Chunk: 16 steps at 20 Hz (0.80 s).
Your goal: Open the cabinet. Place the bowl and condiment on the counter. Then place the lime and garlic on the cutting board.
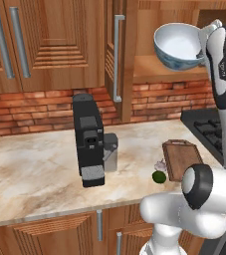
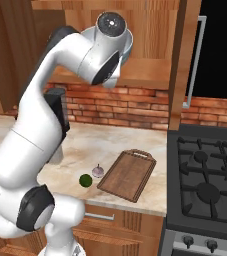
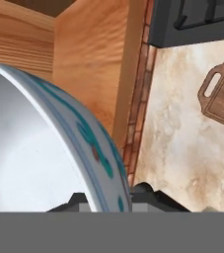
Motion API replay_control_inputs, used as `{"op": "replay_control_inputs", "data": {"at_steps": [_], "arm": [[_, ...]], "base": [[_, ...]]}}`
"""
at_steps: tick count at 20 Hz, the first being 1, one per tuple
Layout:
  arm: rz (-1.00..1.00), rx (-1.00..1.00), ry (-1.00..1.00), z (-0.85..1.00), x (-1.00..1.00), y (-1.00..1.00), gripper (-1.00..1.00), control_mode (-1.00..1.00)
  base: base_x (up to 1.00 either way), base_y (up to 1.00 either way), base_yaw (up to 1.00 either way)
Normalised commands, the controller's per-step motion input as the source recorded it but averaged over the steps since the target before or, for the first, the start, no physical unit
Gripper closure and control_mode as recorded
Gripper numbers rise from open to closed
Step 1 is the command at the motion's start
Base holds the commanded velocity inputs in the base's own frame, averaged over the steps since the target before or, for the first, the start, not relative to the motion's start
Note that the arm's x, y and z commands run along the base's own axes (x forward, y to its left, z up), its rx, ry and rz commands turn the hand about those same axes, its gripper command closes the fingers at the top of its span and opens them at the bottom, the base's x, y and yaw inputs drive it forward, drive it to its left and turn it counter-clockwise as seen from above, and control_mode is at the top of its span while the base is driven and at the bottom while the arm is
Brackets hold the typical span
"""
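Observation:
The cabinet (image 1: 134,60) stands open, its door (image 1: 115,55) edge-on with a grey bar handle. My gripper (image 1: 202,50) is shut on the right rim of the pale blue-white bowl (image 1: 178,46), which hangs tilted just above the cabinet's shelf. In the hand view the bowl (image 3: 34,148) looms large, and its patterned rim runs between my gripper's (image 3: 111,200) dark tips. On the counter (image 1: 35,164) lies the dark cutting board (image 1: 181,158). The lime (image 1: 159,177) and the garlic (image 1: 160,165) sit just left of the board. The condiment is out of view.
A black coffee machine (image 1: 89,139) stands mid-counter, left of the board. A gas stove (image 2: 205,185) adjoins the counter on the right. The other open door (image 2: 185,65) hangs above the stove's near edge. Closed wall cabinets (image 1: 35,40) fill the upper left.

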Motion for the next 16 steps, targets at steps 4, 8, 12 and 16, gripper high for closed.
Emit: {"op": "replay_control_inputs", "data": {"at_steps": [4, 8, 12, 16], "arm": [[0.00, 0.00, 0.00, -0.08, -0.62, 0.00, 1.00, -1.00], [0.00, -0.01, 0.01, -0.16, -0.62, 0.06, 1.00, -1.00], [0.00, -0.04, 0.00, -0.29, -0.62, 0.15, 1.00, -1.00], [0.00, -0.06, 0.00, -0.48, -0.62, 0.25, 1.00, -1.00]], "base": [[0.00, 0.00, 0.00], [0.00, 0.00, 0.00], [0.00, 0.00, 0.00], [0.00, 0.00, 0.00]]}}
